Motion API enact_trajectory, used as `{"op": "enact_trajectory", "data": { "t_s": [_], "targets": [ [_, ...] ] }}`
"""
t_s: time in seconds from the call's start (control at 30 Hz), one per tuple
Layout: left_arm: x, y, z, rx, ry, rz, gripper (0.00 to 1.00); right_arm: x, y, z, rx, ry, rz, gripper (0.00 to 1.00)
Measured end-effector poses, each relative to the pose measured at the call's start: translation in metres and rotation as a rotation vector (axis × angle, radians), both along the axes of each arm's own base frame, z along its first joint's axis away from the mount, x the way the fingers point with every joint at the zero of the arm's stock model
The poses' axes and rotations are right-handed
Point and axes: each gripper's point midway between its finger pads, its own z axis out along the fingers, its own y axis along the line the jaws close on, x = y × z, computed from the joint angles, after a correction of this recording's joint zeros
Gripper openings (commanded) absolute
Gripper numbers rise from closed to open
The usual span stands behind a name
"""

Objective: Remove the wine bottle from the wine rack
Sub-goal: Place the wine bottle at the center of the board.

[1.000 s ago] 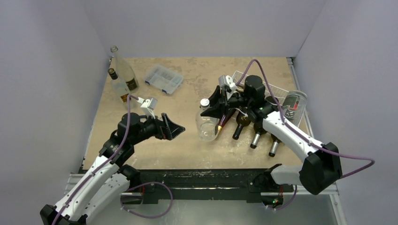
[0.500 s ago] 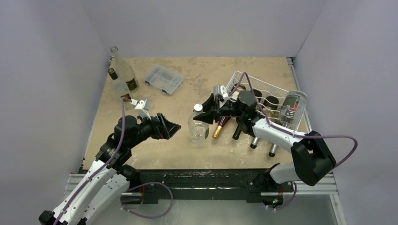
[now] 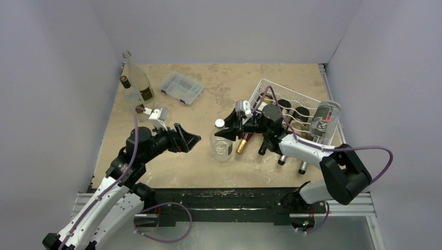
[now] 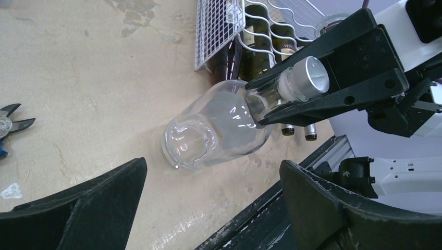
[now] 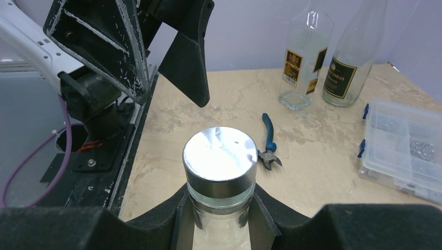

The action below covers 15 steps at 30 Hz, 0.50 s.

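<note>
A clear glass bottle with a silver cap stands upright left of the white wire wine rack, its base at the tabletop. My right gripper is shut on the bottle's neck just under the cap, as the right wrist view shows. The left wrist view shows the bottle and the rack behind it. My left gripper is open and empty, a short way left of the bottle and facing it. Several dark bottles still lie in the rack.
Two tall clear bottles stand at the back left. A clear plastic compartment box lies beside them. Blue-handled pliers lie on the table to the left. A labelled glass bottle lies on the rack's right end.
My right gripper has lowered the clear bottle and carried it slightly left, away from the rack. My left gripper has shifted slightly.
</note>
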Motion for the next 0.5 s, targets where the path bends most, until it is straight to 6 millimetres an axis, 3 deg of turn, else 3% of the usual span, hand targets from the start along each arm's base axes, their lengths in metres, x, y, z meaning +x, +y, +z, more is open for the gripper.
{"op": "enact_trajectory", "data": {
  "t_s": [0.37, 0.5],
  "targets": [
    [0.003, -0.002, -0.007, 0.008, -0.014, -0.013, 1.00, 0.001, -0.001, -0.012, -0.021, -0.012, 0.001, 0.16],
    [0.001, -0.004, -0.012, 0.003, -0.018, -0.023, 1.00, 0.001, 0.000, -0.017, -0.030, -0.014, 0.007, 0.32]
  ]
}}
